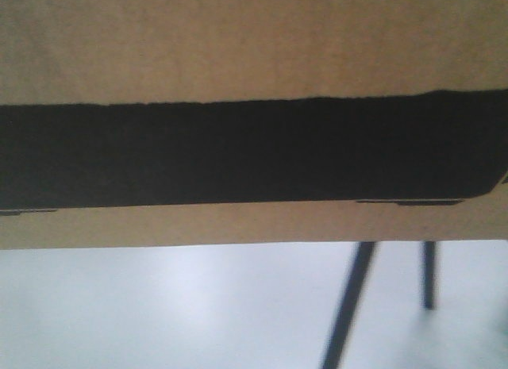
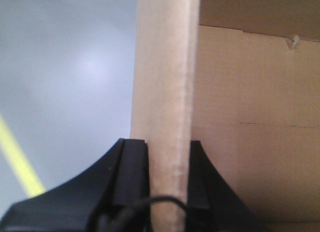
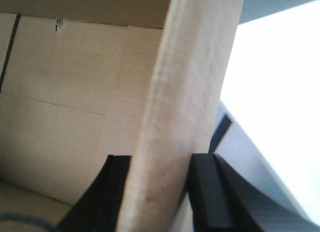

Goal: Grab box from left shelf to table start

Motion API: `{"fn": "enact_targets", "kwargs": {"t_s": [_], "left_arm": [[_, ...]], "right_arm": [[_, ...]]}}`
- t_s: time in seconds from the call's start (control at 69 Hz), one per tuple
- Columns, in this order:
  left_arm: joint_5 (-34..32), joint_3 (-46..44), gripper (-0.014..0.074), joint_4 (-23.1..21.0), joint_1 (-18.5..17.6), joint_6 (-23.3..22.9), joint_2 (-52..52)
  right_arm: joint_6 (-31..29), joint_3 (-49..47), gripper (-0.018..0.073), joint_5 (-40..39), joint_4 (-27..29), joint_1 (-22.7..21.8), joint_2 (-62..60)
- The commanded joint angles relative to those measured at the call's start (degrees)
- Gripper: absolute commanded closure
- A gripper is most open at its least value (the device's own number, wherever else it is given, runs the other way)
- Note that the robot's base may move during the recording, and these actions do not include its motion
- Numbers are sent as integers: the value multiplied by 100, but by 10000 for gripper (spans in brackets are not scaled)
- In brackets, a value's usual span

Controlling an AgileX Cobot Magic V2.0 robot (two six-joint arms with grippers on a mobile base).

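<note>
The brown cardboard box (image 1: 254, 44) fills the upper part of the front view, its black printed band (image 1: 238, 151) running across. In the left wrist view my left gripper (image 2: 165, 142) is shut on the box's upright left wall (image 2: 165, 67), one black finger on each side. My right gripper (image 3: 160, 156) is likewise shut on the right wall (image 3: 195, 67), with the box's inside (image 3: 65, 92) to its left. A bright white flat surface, apparently the table (image 3: 280, 67), lies beyond the right wall. The left shelf is out of view.
Grey floor (image 1: 159, 305) shows below the box, with a yellow line (image 2: 17, 164) at the left. Two dark thin legs (image 1: 349, 305) stand on the floor at the right of the front view.
</note>
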Motion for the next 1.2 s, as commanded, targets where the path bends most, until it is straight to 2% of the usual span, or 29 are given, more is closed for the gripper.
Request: {"fn": "enact_targets", "kwargs": {"t_s": [0.0,1.188], "left_arm": [[-1116,-238,700,-398,-39,-180,11],[-1103,-238,700,-398,-39,-180,11]], "right_arm": [[-130,-182,491,-590,13,19,10],[-130,-182,491,-590,13,19,10]]}}
